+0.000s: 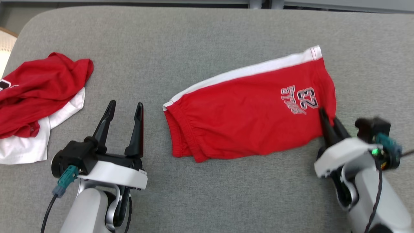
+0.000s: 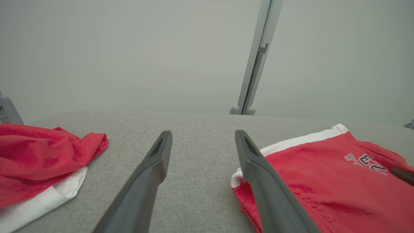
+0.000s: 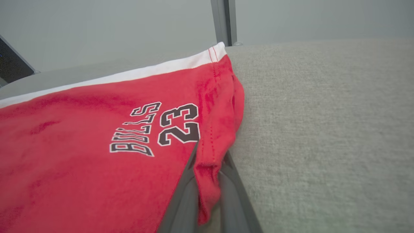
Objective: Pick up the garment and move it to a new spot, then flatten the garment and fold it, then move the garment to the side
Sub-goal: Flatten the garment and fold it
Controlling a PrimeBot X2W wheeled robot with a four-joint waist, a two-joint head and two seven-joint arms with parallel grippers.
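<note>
The garment [image 1: 245, 110] is a pair of red shorts with a white side stripe and "BULLS 23" print, lying folded on the grey table. My right gripper [image 1: 330, 116] is shut on the shorts' near right hem; the right wrist view shows red cloth [image 3: 207, 181] pinched between its two fingers. My left gripper [image 1: 124, 108] stands open over bare table, left of the waistband [image 1: 174, 129], holding nothing. In the left wrist view its fingers [image 2: 152, 174] frame grey cloth, with the shorts [image 2: 323, 181] to the right.
A crumpled red and white garment pile [image 1: 35, 103] lies at the table's left edge, also in the left wrist view [image 2: 38, 165]. A grey post [image 2: 255, 58] rises behind the table's far edge. The grey tabletop [image 1: 207, 38] stretches beyond the shorts.
</note>
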